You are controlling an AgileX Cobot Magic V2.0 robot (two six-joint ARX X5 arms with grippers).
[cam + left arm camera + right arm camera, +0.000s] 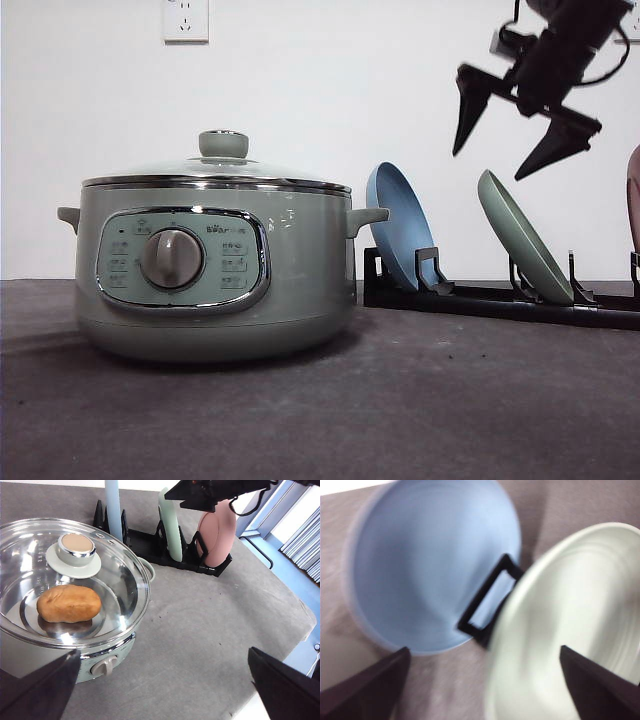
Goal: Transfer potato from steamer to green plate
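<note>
front view: the right gripper (525, 125) hangs in the upper right of the frame, its two dark fingers spread wide and holding nothing, directly above the green plate (522, 236) and apart from it. the green plate stands on edge, tilted, in a black rack (500, 300) at right of centre, with a blue plate (402, 225) tilted the same way just to its left. the steamer (215, 265) fills the left and middle of the frame, its glass lid (215, 170) closed on top with a green knob (223, 143).

left wrist view: the potato (69, 603) lies on its side inside the steamer, under the closed lid, at the left of the frame. it is an oval lump with matte orange-brown skin, far smaller than the pot. the left gripper (165, 690) has its dark fingertips at the lower left and lower right corners, set far apart and holding nothing, near the steamer's front and not touching it. a pink plate (217, 537) stands in the rack beside the green plate, at the top of the frame. bare grey table (200, 630) spreads between steamer and rack, and its edge runs down the right side.

right wrist view: blurred; the blue plate sits upper left, the green plate at right, a black rack loop between them, with both fingertips in the lower corners.
</note>
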